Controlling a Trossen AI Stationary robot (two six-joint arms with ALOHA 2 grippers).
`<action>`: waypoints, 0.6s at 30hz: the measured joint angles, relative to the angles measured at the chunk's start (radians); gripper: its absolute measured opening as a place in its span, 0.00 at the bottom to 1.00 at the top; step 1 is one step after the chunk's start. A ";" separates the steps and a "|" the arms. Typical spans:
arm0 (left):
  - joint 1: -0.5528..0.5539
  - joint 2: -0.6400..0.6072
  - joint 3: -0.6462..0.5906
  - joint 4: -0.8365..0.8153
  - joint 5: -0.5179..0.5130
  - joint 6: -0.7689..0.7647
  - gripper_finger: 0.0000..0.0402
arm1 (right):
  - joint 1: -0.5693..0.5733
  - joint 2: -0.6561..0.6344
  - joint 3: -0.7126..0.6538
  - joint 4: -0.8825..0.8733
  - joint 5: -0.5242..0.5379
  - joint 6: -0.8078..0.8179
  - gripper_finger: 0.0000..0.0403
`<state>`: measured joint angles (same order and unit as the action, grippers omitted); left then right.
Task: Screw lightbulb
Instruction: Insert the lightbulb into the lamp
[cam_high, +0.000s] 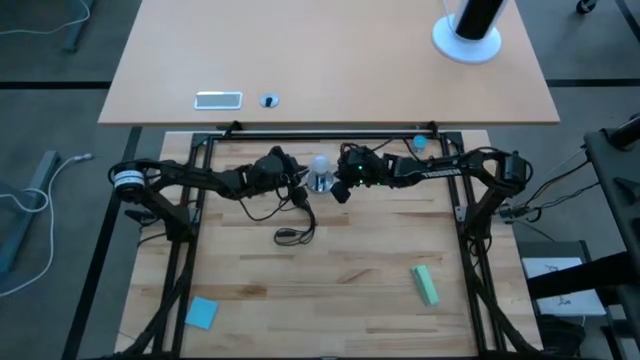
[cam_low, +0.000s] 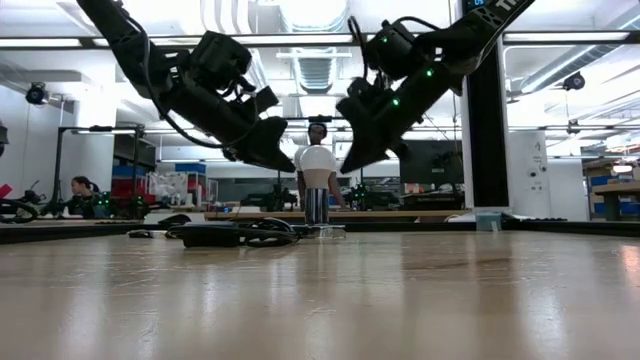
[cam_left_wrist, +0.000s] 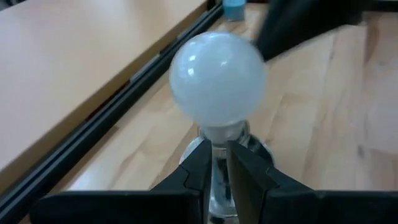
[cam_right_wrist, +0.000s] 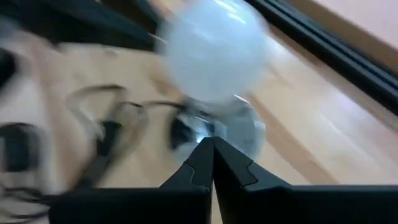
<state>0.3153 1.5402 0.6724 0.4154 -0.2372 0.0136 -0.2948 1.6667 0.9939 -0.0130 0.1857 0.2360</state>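
Observation:
The frosted white lightbulb (cam_low: 318, 160) stands upright with its base in the round silver socket (cam_low: 317, 205), which rests on the wooden table near its far edge. My left gripper (cam_low: 290, 163) slants down at the bulb's left side. Its fingertips (cam_left_wrist: 207, 152) leave only a narrow slit, and the socket's top shows through it. My right gripper (cam_low: 350, 165) slants down at the bulb's right side, shut, its tips (cam_right_wrist: 211, 144) in front of the socket (cam_right_wrist: 239, 130). In the high view both grippers flank the bulb (cam_high: 320, 164). My left gripper stands close before the bulb's neck and the socket's top (cam_left_wrist: 255, 149); its own fingers hide that place, so I cannot tell whether it touches them. My right gripper's shut tips hang close to the bulb's lower right side (cam_low: 334, 172); I cannot tell whether they touch it.
The socket's black cord (cam_high: 295, 232) loops on the table nearer than the socket. A small blue cap (cam_high: 418, 143) lies at the far edge, a green block (cam_high: 425, 285) at the near right, a blue pad (cam_high: 201, 312) at the near left. A person stands far behind the table.

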 joint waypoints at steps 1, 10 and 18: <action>0.000 0.000 0.000 0.003 0.013 0.001 0.10 | -0.007 -0.002 0.000 0.002 0.017 -0.001 0.00; 0.000 -0.001 0.000 0.065 0.019 0.006 0.10 | -0.052 -0.002 0.000 0.139 -0.089 -0.022 0.00; 0.001 -0.001 0.000 0.061 0.018 0.006 0.10 | -0.035 -0.002 0.000 0.151 -0.126 -0.005 0.00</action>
<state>0.3161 1.5391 0.6727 0.4760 -0.2195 0.0196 -0.3299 1.6650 0.9939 0.1376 0.0595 0.2309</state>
